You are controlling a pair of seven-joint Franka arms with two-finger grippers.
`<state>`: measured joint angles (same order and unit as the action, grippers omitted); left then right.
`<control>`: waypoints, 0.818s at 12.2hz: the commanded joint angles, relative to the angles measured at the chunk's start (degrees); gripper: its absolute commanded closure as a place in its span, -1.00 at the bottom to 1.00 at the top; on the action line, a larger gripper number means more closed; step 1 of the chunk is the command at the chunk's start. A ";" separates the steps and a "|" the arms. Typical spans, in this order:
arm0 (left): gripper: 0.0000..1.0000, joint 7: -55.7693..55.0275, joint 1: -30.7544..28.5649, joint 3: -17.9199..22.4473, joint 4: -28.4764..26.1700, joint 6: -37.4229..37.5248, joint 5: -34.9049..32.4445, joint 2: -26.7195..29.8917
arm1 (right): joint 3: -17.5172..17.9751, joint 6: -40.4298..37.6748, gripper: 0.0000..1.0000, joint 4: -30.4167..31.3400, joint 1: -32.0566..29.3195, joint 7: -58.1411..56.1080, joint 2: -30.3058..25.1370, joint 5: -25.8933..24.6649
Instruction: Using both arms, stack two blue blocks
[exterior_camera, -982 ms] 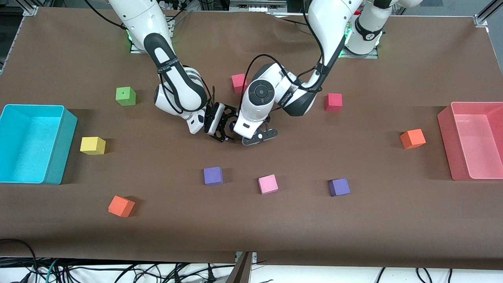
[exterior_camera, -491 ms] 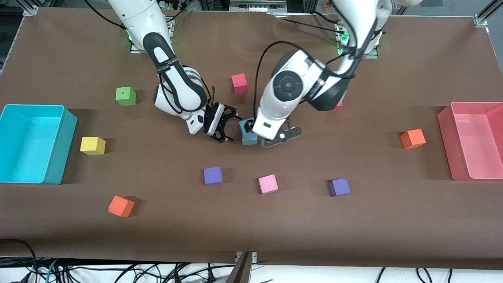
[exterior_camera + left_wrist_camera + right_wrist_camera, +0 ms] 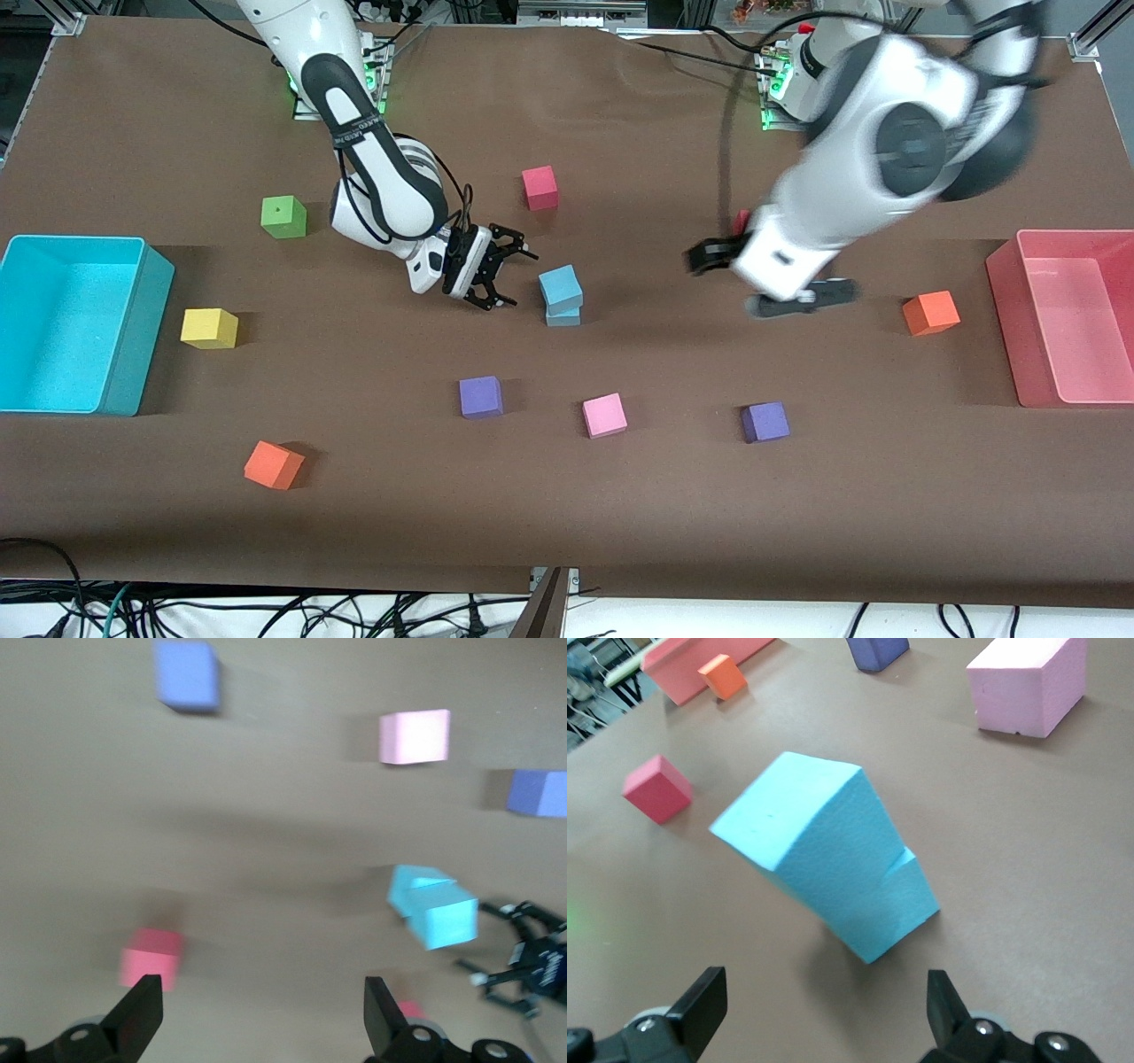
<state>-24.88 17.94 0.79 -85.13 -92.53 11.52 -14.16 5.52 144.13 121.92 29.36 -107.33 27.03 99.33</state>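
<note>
1. Top blue block (image 3: 560,285) sits on the lower blue block (image 3: 563,315), mid-table
2. Right gripper (image 3: 496,276), fingers apart and empty, hovers just beside the stack
3. Left gripper (image 3: 769,282), fingers apart and empty, is well apart from the stack, toward the orange cube (image 3: 930,313)

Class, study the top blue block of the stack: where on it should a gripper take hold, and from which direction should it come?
Probably from above, closing on two opposite side faces of the top blue block. It sits turned slightly askew on the lower blue block, so the fingers should match its rotation. The open right gripper is beside it; the open left gripper is farther off.
</note>
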 commanded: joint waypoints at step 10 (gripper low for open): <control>-1.00 22.95 -12.50 -0.79 -20.78 0.34 -12.92 20.67 | -9.38 -23.62 -1.00 1.48 -7.46 44.63 -13.93 -51.83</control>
<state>-3.10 6.09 0.78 -103.43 -90.68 0.04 4.55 -3.85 122.92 122.89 23.53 -68.32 16.44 53.15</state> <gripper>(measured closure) 0.000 0.000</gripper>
